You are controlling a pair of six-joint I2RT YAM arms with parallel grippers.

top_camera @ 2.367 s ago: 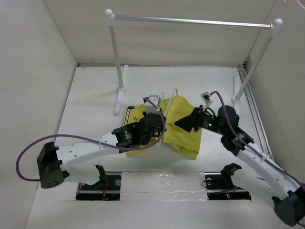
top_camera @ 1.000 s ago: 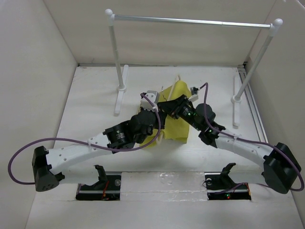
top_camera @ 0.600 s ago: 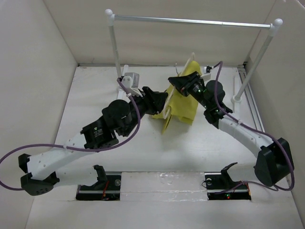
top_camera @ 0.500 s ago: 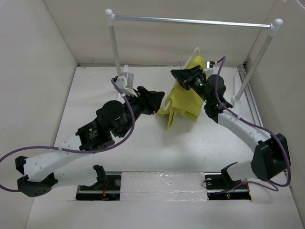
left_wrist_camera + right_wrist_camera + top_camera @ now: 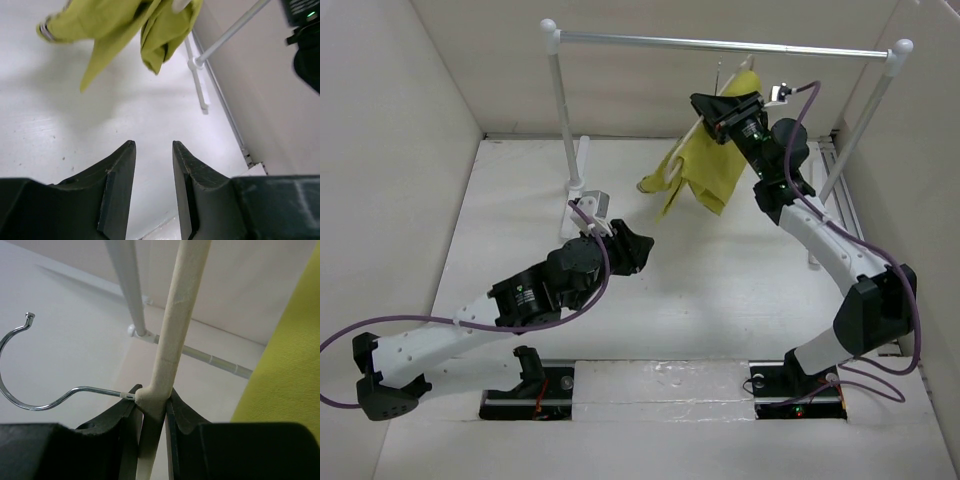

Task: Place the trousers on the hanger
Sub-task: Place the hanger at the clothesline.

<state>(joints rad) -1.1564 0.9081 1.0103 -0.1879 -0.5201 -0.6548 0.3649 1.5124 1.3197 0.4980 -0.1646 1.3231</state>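
Black fingers (image 5: 117, 185) of the left gripper (image 5: 638, 247) are what I see nearest: on the left wrist camera they stand spread with a clear gap, and only bare white table (image 5: 520, 210) shows through it. From overhead that arm is held well above the table, its gripper pointing toward the far right and well apart from the cloth.

Beyond it, the trousers (image 5: 705, 172) hang in the air, clear of the table. The mustard cloth is draped over the hanger (image 5: 172, 330) and drops in folds. One narrow flap trails down to the left, ending in a plain point (image 5: 46, 31). A cream end of the hanger pokes out among the folds on the left wrist view, but I cannot tell which bar carries the cloth.

Higher and farther back, the right arm reaches up steeply. The right gripper (image 5: 152, 402) is pressed onto the hanger's neck, one finger on each side, just where the wire hook (image 5: 100, 389) leaves the cream stem. The hook curls out to the side in open air, with yellow cloth at the right edge of that view.

Farthest off, the metal rail (image 5: 650, 41) runs across on its white posts (image 5: 563, 110). The hanger's top sits just below it, near its right half.
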